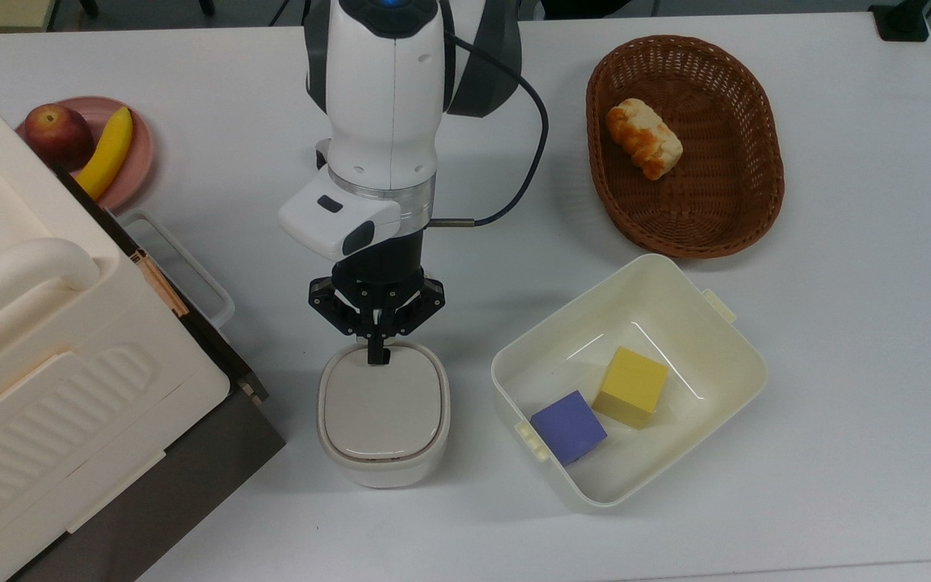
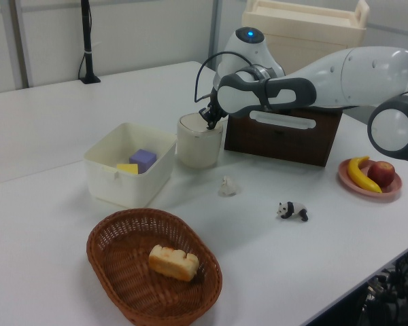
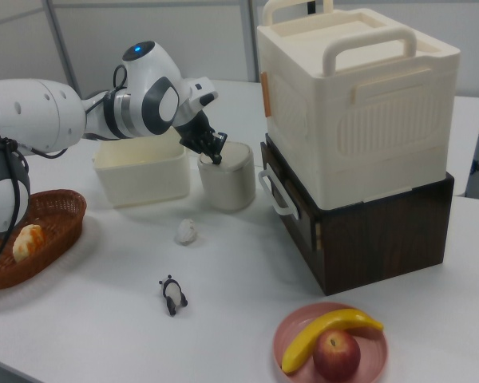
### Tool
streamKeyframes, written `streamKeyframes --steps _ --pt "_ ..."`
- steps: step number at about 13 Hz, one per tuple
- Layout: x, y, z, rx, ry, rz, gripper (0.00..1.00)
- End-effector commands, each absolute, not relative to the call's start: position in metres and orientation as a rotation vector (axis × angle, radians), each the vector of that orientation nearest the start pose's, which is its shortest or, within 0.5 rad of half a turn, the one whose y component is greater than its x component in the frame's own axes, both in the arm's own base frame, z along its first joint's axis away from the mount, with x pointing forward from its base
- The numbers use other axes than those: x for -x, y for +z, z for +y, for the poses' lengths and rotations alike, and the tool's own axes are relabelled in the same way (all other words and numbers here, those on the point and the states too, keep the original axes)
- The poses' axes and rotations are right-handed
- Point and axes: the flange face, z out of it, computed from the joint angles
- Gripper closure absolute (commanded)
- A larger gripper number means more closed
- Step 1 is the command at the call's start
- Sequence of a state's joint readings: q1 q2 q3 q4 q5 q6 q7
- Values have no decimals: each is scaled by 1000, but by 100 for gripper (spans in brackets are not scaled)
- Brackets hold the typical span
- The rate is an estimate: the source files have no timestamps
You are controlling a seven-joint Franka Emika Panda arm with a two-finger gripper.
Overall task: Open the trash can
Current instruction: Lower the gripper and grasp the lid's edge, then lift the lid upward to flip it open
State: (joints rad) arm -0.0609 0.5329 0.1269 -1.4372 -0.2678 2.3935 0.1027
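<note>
The trash can (image 1: 384,414) is a small white rounded bin with its beige-grey lid lying flat and closed; it stands near the table's front in the top view. My gripper (image 1: 377,354) points down at a slant with its fingers shut together. Its tip rests at the lid's far rim, on the arm's side. In the left view the gripper (image 2: 209,123) sits on the top edge of the trash can (image 2: 198,144). In the right view the gripper (image 3: 215,157) touches the rim of the trash can (image 3: 227,182). Nothing is held between the fingers.
A cream tub (image 1: 740,339) with a purple cube (image 1: 568,426) and a yellow cube (image 1: 632,385) stands on the top view's right of the bin. A big cream box (image 1: 37,323) on a dark base sits close on its left. A wicker basket (image 1: 768,202), a pink fruit plate (image 1: 138,153) and a toy panda (image 2: 292,210) lie farther off.
</note>
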Motion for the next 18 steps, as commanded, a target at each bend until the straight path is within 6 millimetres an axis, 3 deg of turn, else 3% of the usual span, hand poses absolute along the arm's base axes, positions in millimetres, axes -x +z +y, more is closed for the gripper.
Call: streamKeyframes --steps 1,6,8,10,12,13,14,15,18 --pt "-747 418 31 3210 -721 -208 100" --pt "-746 421 31 3220 -732 -225 100" --pt "-734 463 32 3178 -790 -172 100" --pt "-701 511 27 3084 -765 -39 95" --pt "-678 529 26 3117 -626 -31 83" --pt "-669 537 27 3127 -550 -16 64" --pt "-654 547 31 3129 -425 -10 6" --pt "-643 554 33 3142 -368 -25 0" --pt "-604 582 32 3178 -152 7 0"
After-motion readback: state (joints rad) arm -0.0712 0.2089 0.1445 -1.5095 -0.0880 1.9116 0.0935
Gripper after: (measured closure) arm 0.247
